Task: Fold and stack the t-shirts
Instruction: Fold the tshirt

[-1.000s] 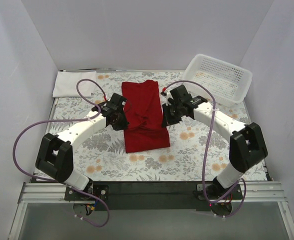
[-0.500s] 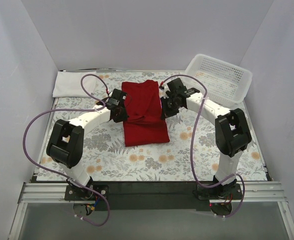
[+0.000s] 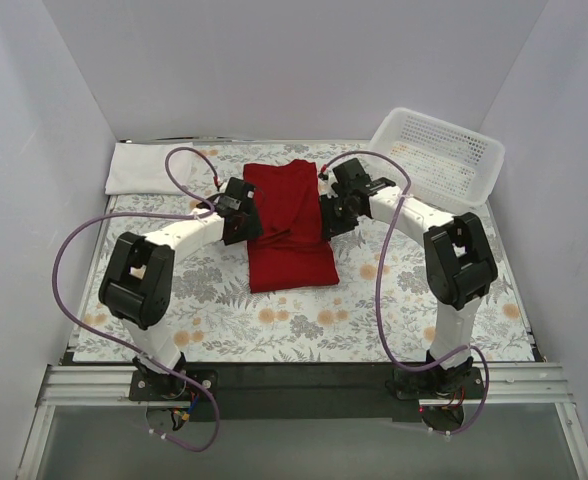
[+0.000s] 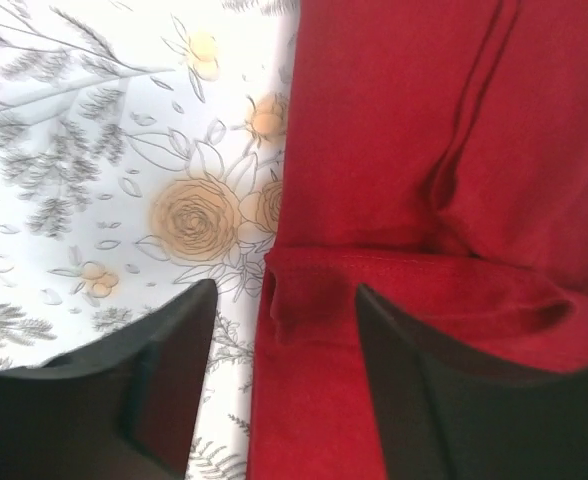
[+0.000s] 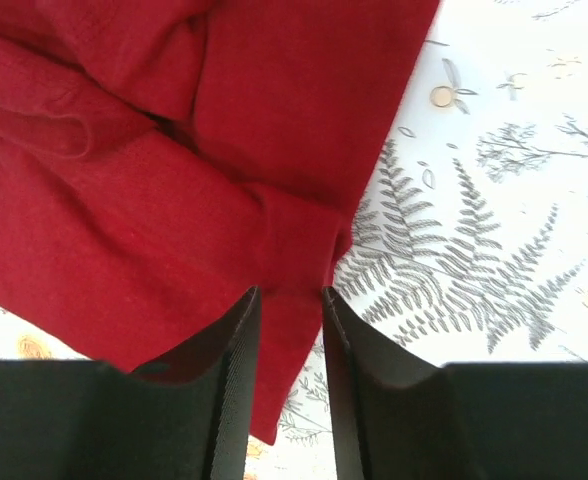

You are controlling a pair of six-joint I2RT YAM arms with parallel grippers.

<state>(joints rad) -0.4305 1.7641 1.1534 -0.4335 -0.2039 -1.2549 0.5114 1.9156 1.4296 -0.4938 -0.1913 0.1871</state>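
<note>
The deep red t-shirt [image 3: 290,225] lies partly folded on the floral table, its sides turned in, with a hemmed fold [image 4: 394,290] across it. My left gripper [image 3: 246,215] hovers at its left edge, open, the shirt's edge and the tablecloth showing between its fingers [image 4: 286,330]. My right gripper [image 3: 329,213] is at the right edge. Its jaws stand a narrow gap apart [image 5: 290,300] over a bunched corner of red cloth [image 5: 294,230]. A white t-shirt [image 3: 144,167], folded flat, rests at the back left corner.
A white mesh basket [image 3: 436,155] leans at the back right corner. Purple cables loop off both arms above the table. White walls close in the left, right and back sides.
Both grippers were shut on the red shirt's sides and now stand parted, the cloth let go. The arms have moved slightly back, and the shirt's near end lies slightly farther away.
</note>
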